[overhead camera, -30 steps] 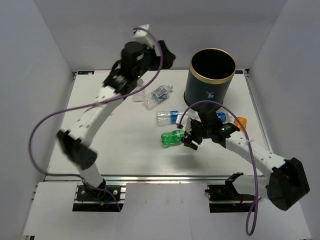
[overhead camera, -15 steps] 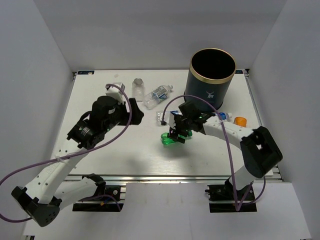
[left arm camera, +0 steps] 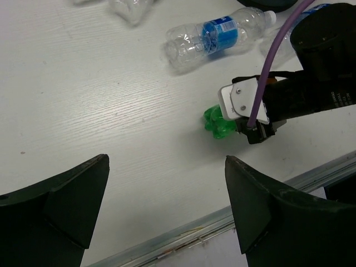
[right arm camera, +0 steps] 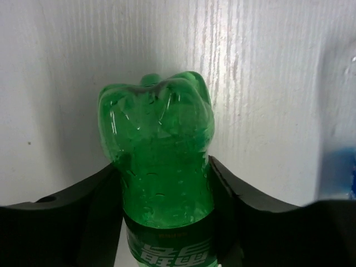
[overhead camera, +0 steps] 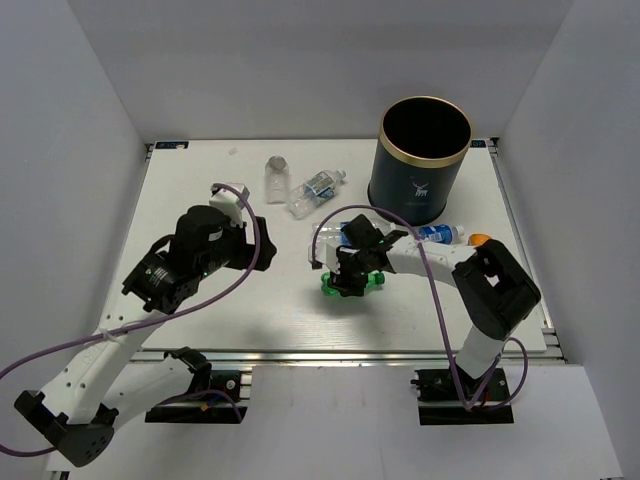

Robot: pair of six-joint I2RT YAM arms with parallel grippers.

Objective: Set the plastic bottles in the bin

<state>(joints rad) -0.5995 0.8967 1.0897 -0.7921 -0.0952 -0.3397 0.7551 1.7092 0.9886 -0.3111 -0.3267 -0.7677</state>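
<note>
R jaws are down at the white surface (overhead camera: pixel 250 310) w/ the green translucent plastic bottle (right arm camera: pixel 158 150) between them. In the R wrist view both black pads (right arm camera: pixel 89 206) press the bottle's sides just behind its lobed base, so they're gripping it, tho the bottle lies flat & isn't lifted yet. The grip goes across the body, prob. because a round bottle on its side is narrow enough only that way & can't roll out. The dark navy cylindrical bin w/ gold rim (overhead camera: pixel 395 180) stands upright at the far R of the surface, mouth up, near the R arm (overhead camera: pixel 430 258). That's likely why this arm takes the nearest bottles, & the next move needs a lift clear over the rim. L jaws are spread wide w/ nothing between, hovering over bare surface on the L, well apart from the green bottle & prob. held back so the arms don't clash. Left to do: a clear plastic bottle w/ blue label (left arm camera: pixel 217 36) lies just beyond the green one, two more clear bottles (overhead camera: pixel 300 185) at far middle, & a blue-labelled one (overhead camera: pixel 440 233) by the bin's foot. Bin interior is too dark to tell contents.
</note>
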